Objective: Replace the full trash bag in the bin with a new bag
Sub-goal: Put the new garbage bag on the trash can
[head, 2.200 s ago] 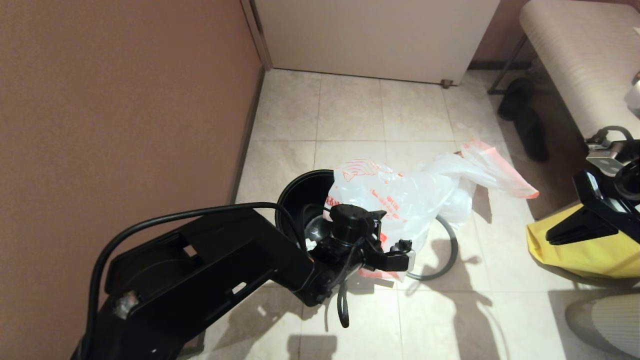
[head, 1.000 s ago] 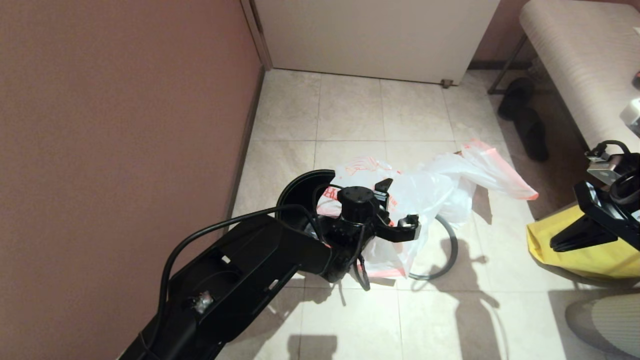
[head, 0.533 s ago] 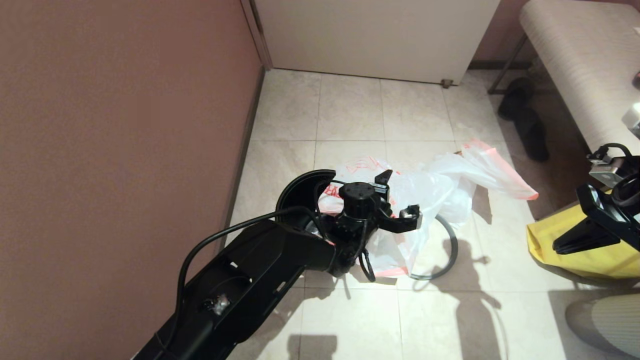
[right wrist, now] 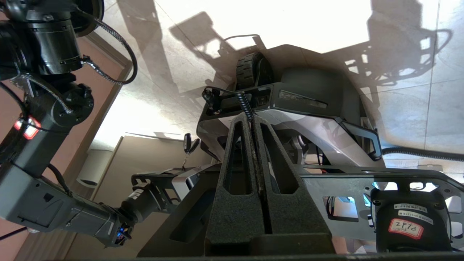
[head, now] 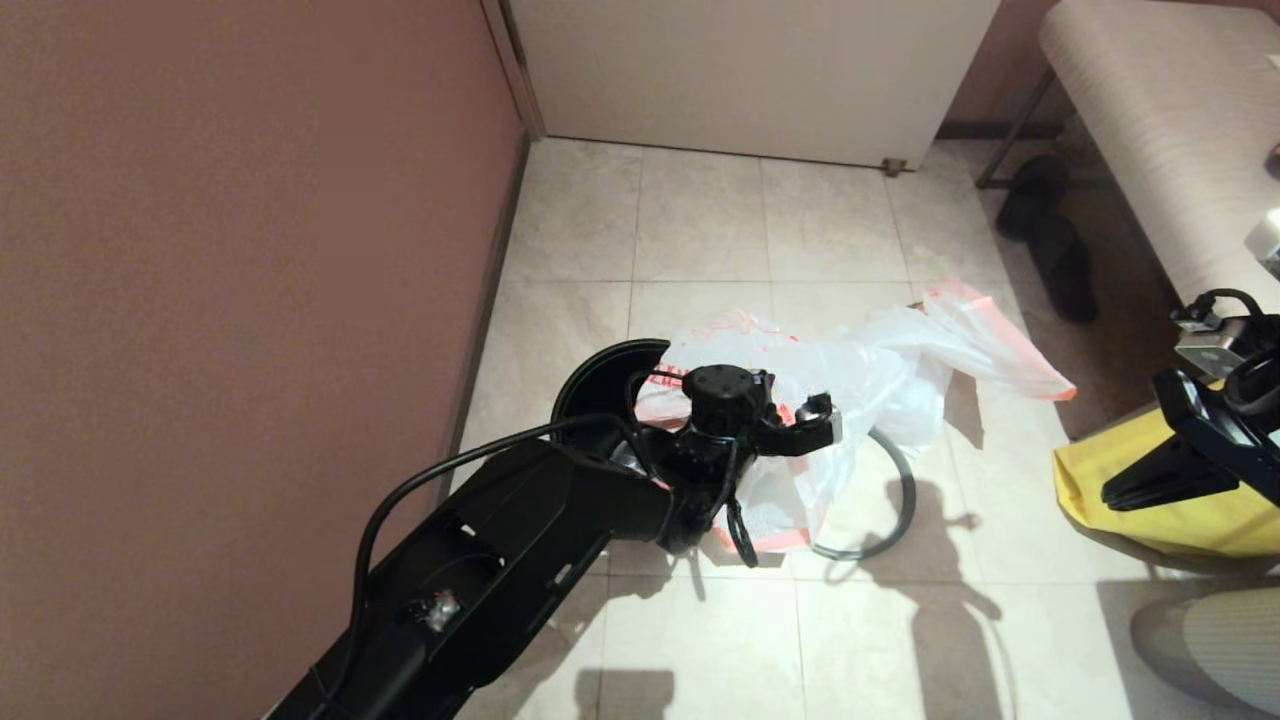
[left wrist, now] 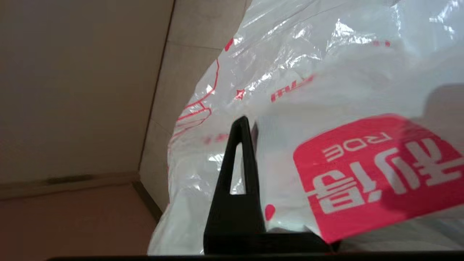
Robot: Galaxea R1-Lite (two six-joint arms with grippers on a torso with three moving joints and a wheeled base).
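Left gripper (head: 768, 400) pinched shut on a fold of the new bag (head: 830, 395), film caught between the black fingers (left wrist: 239, 159), red square logo (left wrist: 377, 174) pressed close beside them in the left wrist view. Just behind and left of that gripper: the bin (head: 600, 385), black, open, the new bag draped over its right edge and spilling away onto the tiled floor (head: 700, 220). Below the gripper, on the floor: grey ring rim (head: 900, 500), partly under the plastic. Beyond the gripper's far right: pink-red handles (head: 1000, 340) of a white bag; whether a separate bag, cannot tell. Right gripper (right wrist: 252, 123) closed, empty, held over the big yellow bag (head: 1160, 510), well apart.
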